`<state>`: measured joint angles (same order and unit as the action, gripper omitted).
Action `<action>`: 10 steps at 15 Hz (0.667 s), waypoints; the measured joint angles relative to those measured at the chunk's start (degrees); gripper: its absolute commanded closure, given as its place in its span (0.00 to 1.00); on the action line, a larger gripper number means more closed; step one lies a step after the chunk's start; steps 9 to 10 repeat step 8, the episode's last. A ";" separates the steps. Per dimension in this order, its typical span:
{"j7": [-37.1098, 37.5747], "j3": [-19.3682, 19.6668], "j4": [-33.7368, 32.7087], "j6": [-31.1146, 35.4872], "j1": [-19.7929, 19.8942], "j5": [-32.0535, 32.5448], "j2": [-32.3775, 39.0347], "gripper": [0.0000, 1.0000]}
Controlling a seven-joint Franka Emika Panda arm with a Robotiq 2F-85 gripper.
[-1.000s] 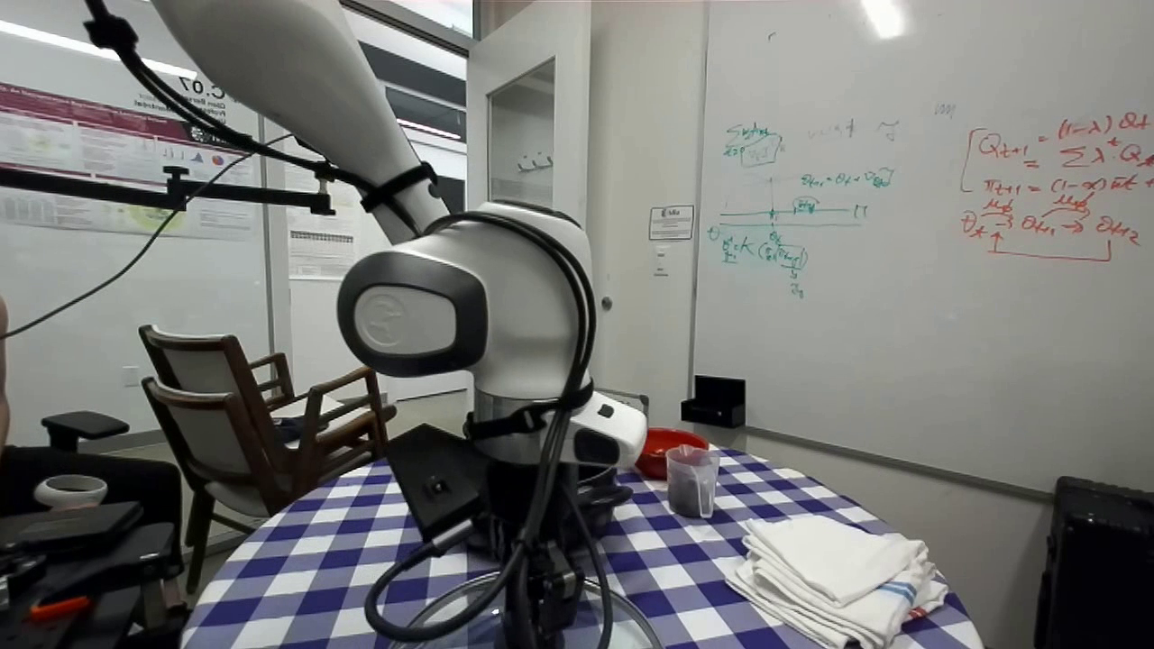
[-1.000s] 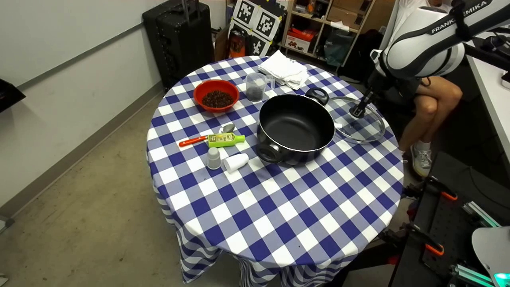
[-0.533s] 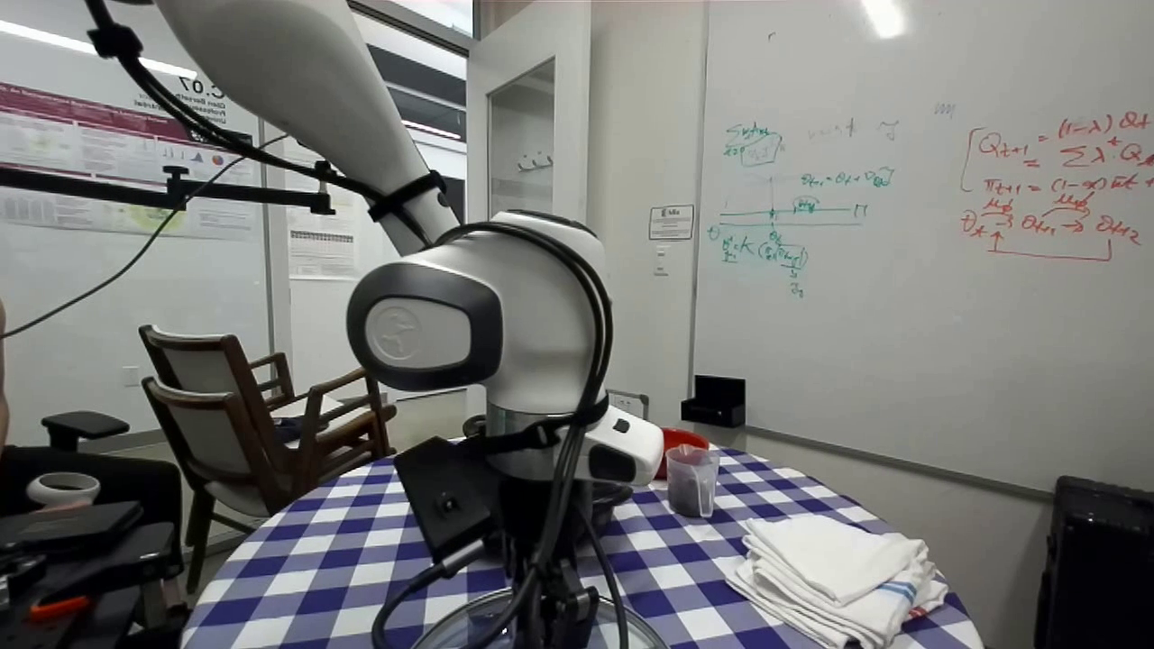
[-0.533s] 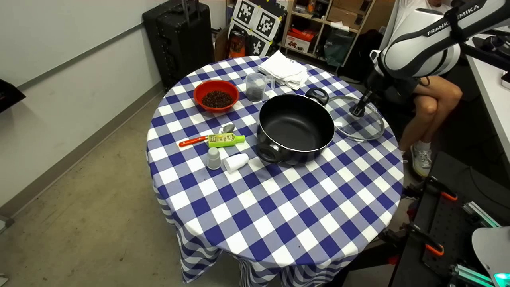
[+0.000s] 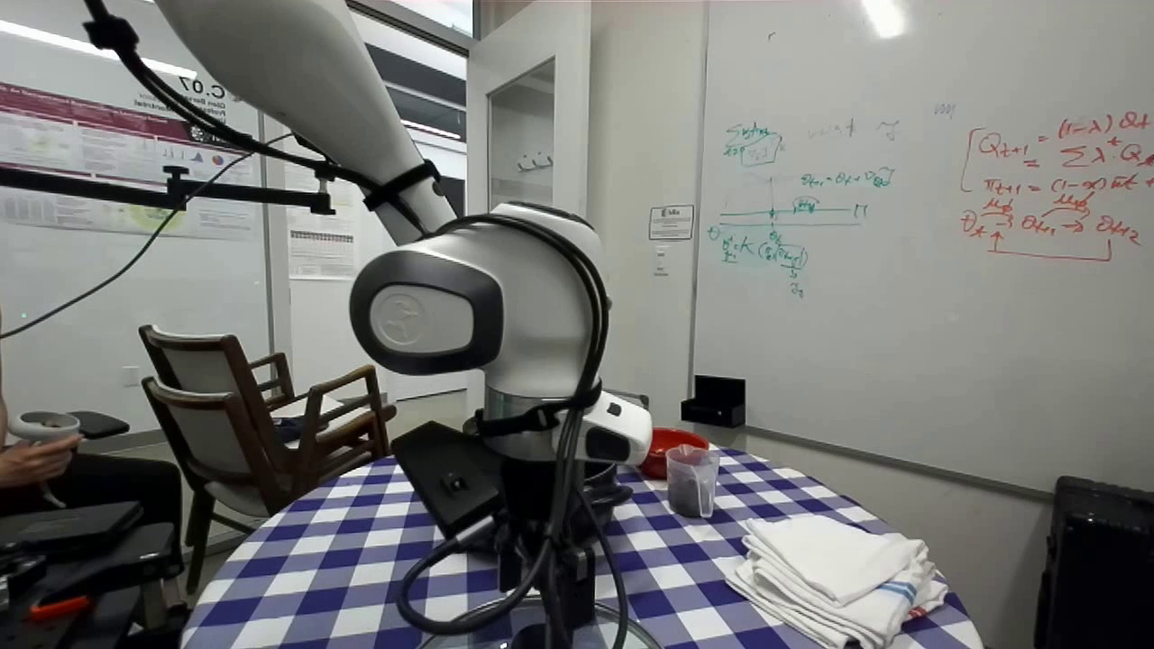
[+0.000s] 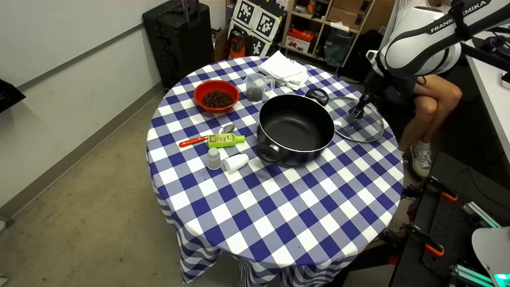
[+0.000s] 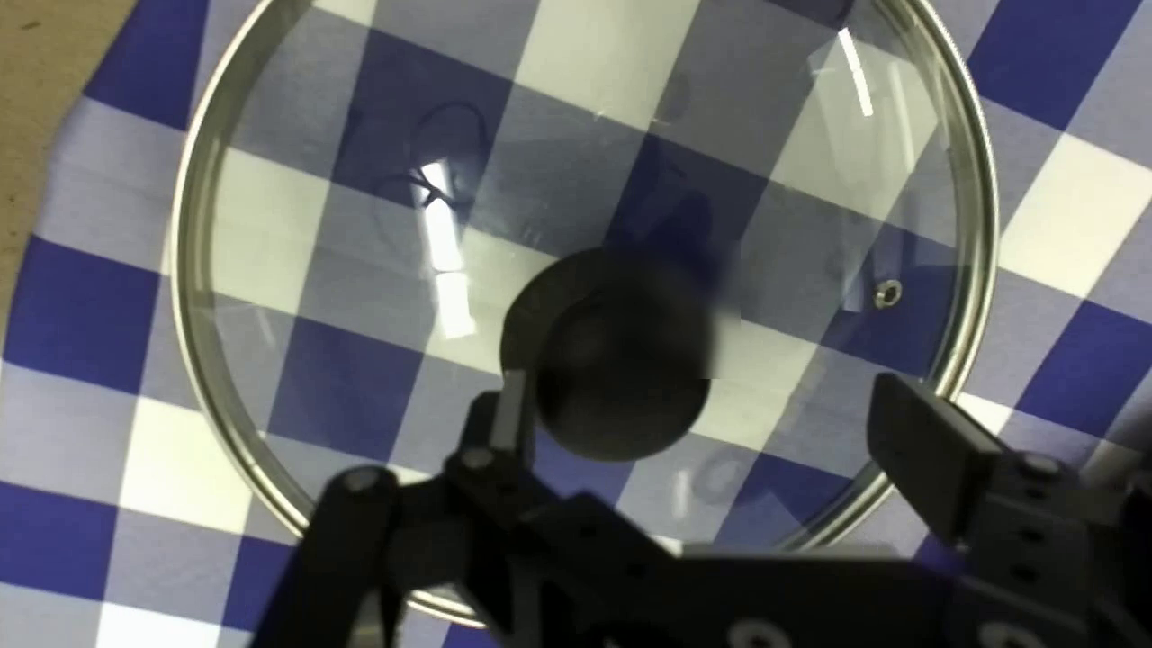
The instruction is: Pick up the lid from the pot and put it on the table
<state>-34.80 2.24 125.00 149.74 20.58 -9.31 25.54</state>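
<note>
One lid on the table, right of one pot in an exterior view
One gripper over the lid, spread wide, holding nothing; far left there, one bowl, one jug.

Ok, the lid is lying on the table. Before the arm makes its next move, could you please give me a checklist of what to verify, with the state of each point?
1. The lid is off the pot: ok, it lies beside it.
2. The lid is within the edge of the table: ok, though near it.
3. The gripper is open: ok, its fingers stand wide apart.
4. The fingers are clear of the knob: cannot tell; one appears close beside it.
5. The lid is not touching the pot: cannot tell; they look very close.
6. The cable is clear of the lid: cannot tell.
</note>
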 measured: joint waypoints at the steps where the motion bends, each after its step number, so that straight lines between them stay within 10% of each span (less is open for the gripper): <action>1: -1.97 -0.85 0.84 0.00 0.34 -0.02 -1.21 0.00; 10: -17.48 -4.64 13.34 0.03 1.87 -3.64 -18.29 0.00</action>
